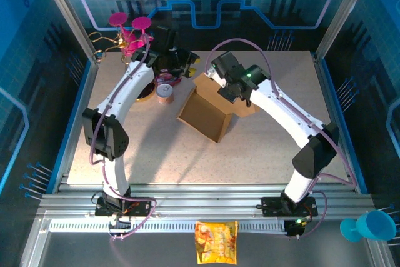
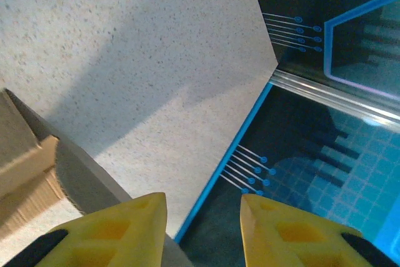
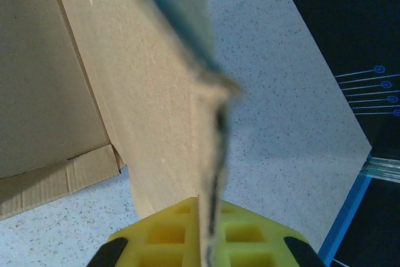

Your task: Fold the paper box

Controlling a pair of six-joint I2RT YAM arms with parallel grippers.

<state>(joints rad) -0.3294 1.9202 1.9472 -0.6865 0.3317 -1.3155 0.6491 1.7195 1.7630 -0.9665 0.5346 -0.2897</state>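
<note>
Your speckled beige tabletop (image 1: 262, 148) carries a brown cardboard paper box (image 1: 203, 114); a small pinkish can (image 1: 164, 94) stands beside it.

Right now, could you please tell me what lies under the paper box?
The paper box rests on the speckled table, one flap pinched by the right gripper. Bare tabletop shows around its edges; whatever lies beneath its panels is covered, so I cannot tell.

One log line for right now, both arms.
right pincer: shut on paper box edge | left pincer: open, empty | fold: unfinished
</note>
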